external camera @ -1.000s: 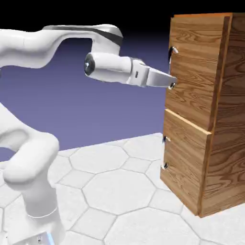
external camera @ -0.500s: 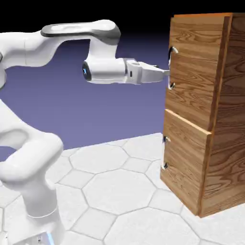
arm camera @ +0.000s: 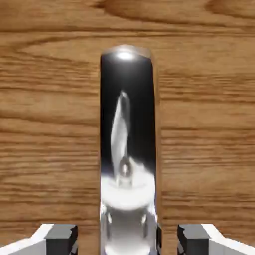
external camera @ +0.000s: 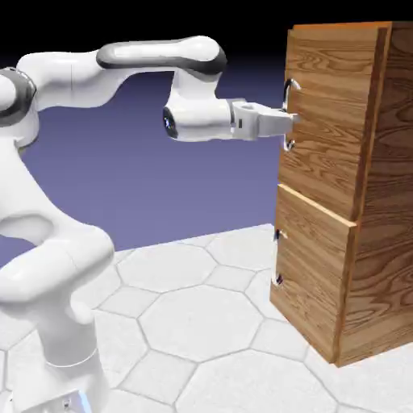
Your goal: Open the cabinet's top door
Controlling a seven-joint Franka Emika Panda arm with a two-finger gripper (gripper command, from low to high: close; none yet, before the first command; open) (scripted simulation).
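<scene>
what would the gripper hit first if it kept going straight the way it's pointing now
The top door's silver handle: it sits dead centre ahead of the gripper, between the fingertips. Contact may already be made; directly behind lies the top door.

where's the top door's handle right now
In the exterior view the silver bar handle sits on the top door's left edge, upper right of the picture, with the pincer at its middle.

Brown wood-grain cabinet, silver handle

Hexagon-tiled white floor, blue-violet backdrop
</scene>
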